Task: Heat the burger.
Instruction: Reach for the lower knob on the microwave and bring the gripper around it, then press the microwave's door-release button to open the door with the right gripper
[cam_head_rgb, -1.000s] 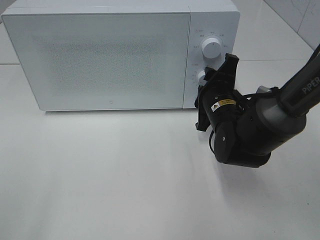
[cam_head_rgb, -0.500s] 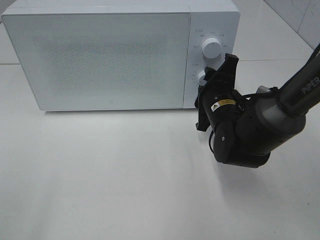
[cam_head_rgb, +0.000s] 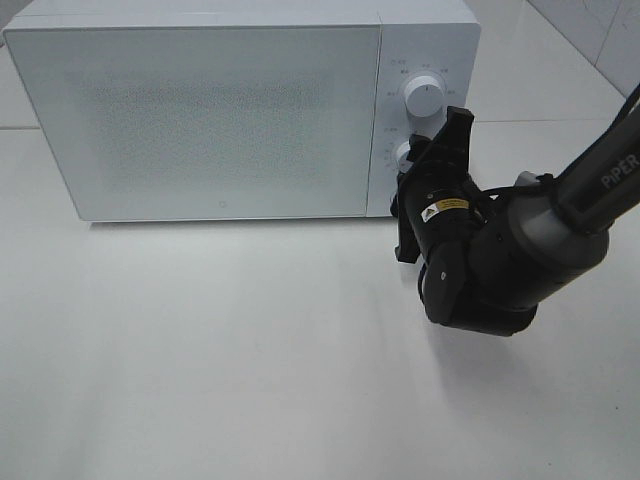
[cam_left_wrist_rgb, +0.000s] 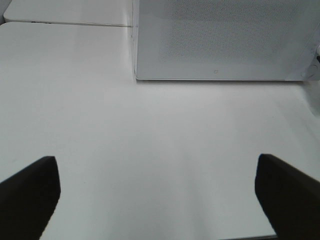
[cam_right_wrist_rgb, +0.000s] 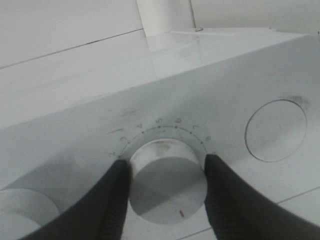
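Note:
The burger is out of view. The white microwave (cam_head_rgb: 220, 110) stands at the back of the table with its door shut. My right gripper (cam_head_rgb: 418, 165) reaches to the control panel, and its two black fingers clasp the lower knob (cam_head_rgb: 404, 155) from both sides. The right wrist view shows this close up: the gripper (cam_right_wrist_rgb: 167, 162) is shut on the round white knob (cam_right_wrist_rgb: 167, 192), which has a small red mark and a numbered scale around it. My left gripper (cam_left_wrist_rgb: 157, 200) hangs open over bare table in front of the microwave (cam_left_wrist_rgb: 225, 40), holding nothing.
The upper knob (cam_head_rgb: 424, 96) sits above the clasped one on the panel. The right arm's dark body (cam_head_rgb: 490, 270) hovers over the table in front of the panel. White table surface (cam_head_rgb: 200, 350) spreads in front of the microwave; a tiled wall rises at the far right.
Almost nothing differs. The right arm's wrist has shifted very slightly while its fingers stay on the lower knob. The microwave door stays shut.

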